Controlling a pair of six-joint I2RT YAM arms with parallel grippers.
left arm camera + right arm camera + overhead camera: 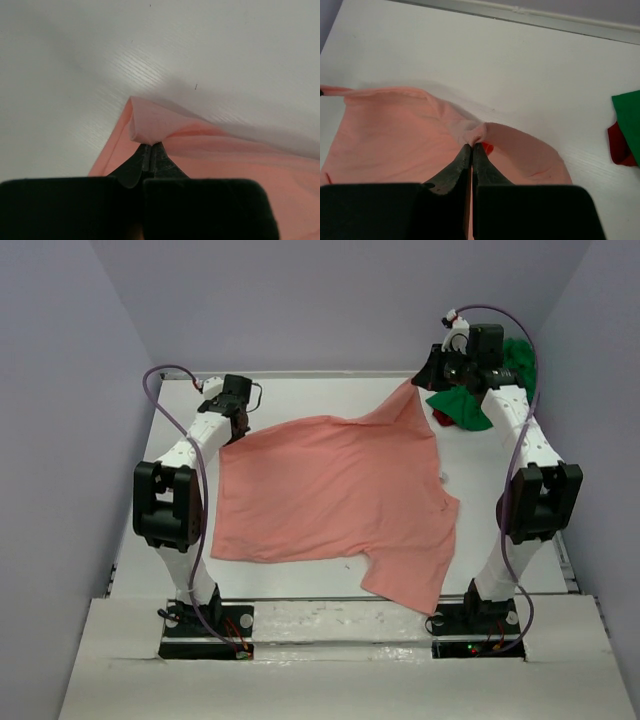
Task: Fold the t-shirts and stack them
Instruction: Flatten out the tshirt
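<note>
White counter [300, 390], faint wood grain under left wrist camera, few dark specks. Pale lavender walls [60, 390] box it in left, back and right. Salmon pink t-shirt [335, 495] spread mid-counter, mostly flat, one sleeve toward near edge. I see left claw [150, 146] pinched tight on far-left corner, right claw [472, 146] pinched tight on far-right corner, cloth there drawn up in a peak. Bright green t-shirt [470, 405] bunched at far right beside right arm, dark red scrap [620, 145] at its edge.
</note>
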